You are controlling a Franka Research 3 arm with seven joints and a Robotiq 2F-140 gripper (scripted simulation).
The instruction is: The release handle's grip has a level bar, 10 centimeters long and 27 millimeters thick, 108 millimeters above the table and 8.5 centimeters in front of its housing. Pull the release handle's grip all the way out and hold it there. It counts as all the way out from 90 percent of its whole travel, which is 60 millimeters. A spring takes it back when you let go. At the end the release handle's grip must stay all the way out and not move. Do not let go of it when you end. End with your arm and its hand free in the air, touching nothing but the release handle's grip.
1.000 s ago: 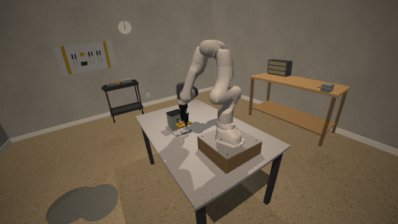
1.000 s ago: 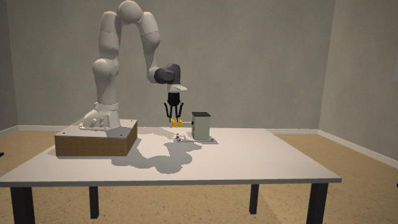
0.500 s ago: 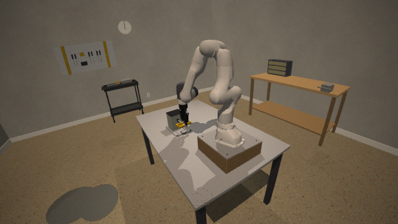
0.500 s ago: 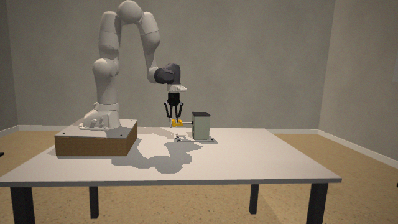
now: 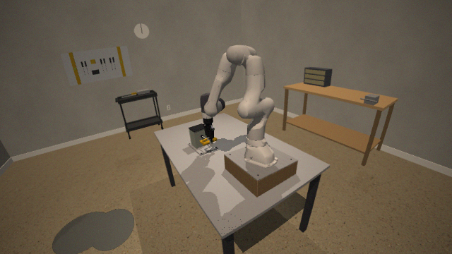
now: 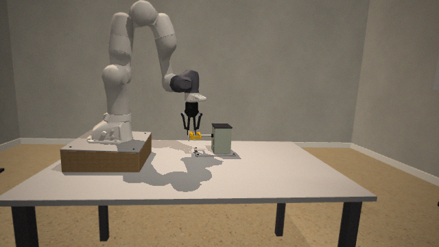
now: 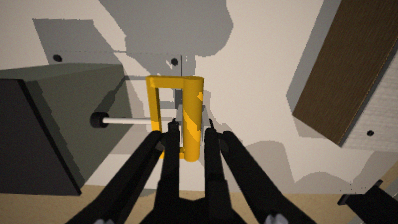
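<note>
The grip (image 7: 192,116) is yellow, on a thin white rod (image 7: 131,121). At nine o'clock from it, the housing (image 7: 55,125) is grey-green with a black top. The gripper (image 7: 191,134) is black, the arm (image 5: 247,85) is white, and its base block (image 5: 282,176) is brown wood.
</note>
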